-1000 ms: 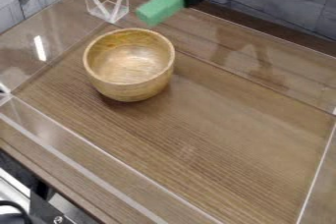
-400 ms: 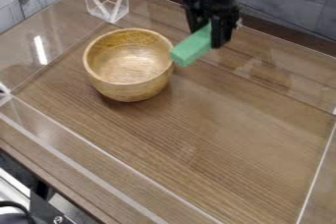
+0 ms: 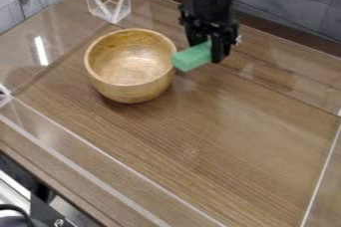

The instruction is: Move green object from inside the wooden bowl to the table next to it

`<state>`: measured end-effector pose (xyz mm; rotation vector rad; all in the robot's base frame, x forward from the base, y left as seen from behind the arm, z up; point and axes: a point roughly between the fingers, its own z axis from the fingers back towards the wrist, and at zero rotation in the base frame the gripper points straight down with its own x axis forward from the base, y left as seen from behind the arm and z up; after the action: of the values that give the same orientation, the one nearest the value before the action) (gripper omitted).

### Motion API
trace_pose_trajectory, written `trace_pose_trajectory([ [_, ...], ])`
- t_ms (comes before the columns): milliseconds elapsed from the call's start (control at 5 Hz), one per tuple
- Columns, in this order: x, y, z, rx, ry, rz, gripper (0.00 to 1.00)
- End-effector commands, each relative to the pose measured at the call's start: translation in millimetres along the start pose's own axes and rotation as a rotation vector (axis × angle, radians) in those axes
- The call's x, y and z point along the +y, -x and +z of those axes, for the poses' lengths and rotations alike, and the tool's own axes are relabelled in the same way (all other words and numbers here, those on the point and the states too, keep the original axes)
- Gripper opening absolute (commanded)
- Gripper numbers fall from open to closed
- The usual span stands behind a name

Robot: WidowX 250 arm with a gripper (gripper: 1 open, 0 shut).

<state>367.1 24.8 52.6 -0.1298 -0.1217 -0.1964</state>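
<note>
The green object (image 3: pixel 192 59), a small bright-green block, is held tilted just right of the wooden bowl (image 3: pixel 131 64), low over the table (image 3: pixel 213 141). My black gripper (image 3: pixel 209 48) points straight down and is shut on the block's right end. I cannot tell whether the block's lower left end touches the tabletop or the bowl's rim. The bowl's pale inside holds nothing.
Low clear plastic walls (image 3: pixel 80 166) ring the tabletop. A clear folded plastic piece (image 3: pixel 107 5) stands at the back left behind the bowl. Bare wood-grain surface stretches right of and in front of the bowl.
The gripper has come down and moved right with the green block, from high behind the bowl to low beside its right rim. The block has turned with the wrist.
</note>
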Motion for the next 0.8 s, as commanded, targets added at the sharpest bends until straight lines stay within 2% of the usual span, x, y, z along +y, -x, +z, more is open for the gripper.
trace_pose_trajectory([
  [0,8.3,-4.5,10.4,-0.051,-0.031,0.053,0.00],
  [200,11.7,-3.2,15.4,-0.066,-0.034,0.086,1.00],
  [400,17.4,-4.0,15.4,-0.075,-0.046,0.115,1.00],
  [600,19.9,0.1,-0.8,-0.067,-0.066,0.220,1.00],
])
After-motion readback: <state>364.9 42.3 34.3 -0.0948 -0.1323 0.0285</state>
